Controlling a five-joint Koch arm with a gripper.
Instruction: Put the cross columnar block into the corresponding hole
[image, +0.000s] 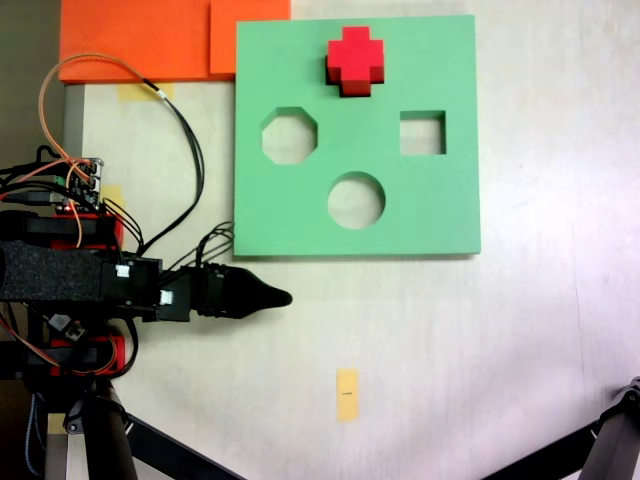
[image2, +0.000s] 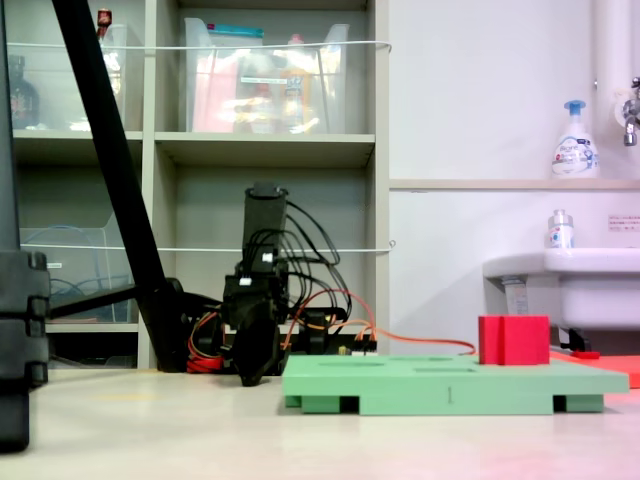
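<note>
You're looking at what reads as the end state: the red cross columnar block (image: 354, 58) sits at the far edge of the green foam board (image: 450, 210) in the top-down fixed view, right where a fourth cutout would be, and it stands proud of the board surface. The low fixed view shows the block (image2: 513, 340) upright on the board (image2: 450, 385), its top well above the board face, so it looks seated in the corresponding hole, though the hole itself is covered by the block and you can't confirm the fit from either view. The octagonal cutout (image: 289, 136), square cutout (image: 422, 133) and round cutout (image: 356, 200) are all empty. The pincer (image: 283, 297) is parked low over the counter (image: 480, 350), just off the board's near edge, well apart from the block and holding nothing; its jaws taper to one dark tip and look drawn together in the top-down view. My judgement: placement done, arm retracted, nothing obvious left except checking the block is fully pushed down. Orange foam sheets (image: 140, 40) lie beside the board's far corner, and a yellow tape marker (image: 347, 394) sits on the counter.
</note>
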